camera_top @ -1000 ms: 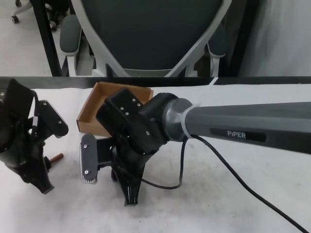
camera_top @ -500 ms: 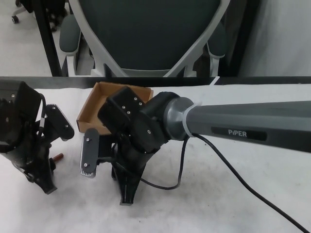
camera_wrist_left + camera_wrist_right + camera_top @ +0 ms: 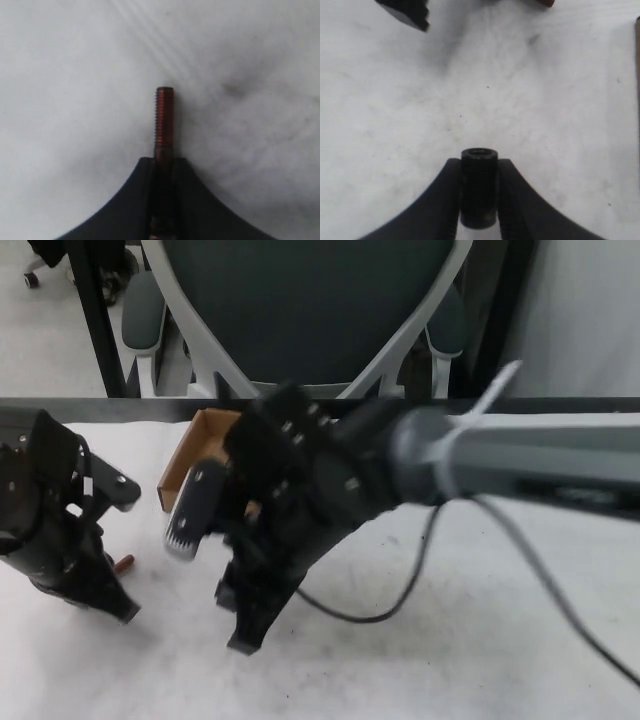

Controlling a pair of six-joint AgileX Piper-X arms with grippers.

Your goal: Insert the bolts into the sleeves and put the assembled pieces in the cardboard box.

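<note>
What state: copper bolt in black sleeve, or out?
Out. Left end effector grips bare copper threaded bolt; right end effector holds black cylindrical sleeve.

Bright, even diffuse light, soft shadows on white bench (image 3: 470,640)

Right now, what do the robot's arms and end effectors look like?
The right arm has a grey link with a white cable tie, a black wrist housing and a trailing black cable. The left arm is black. The left end effector and right end effector have curved black fingers.
</note>
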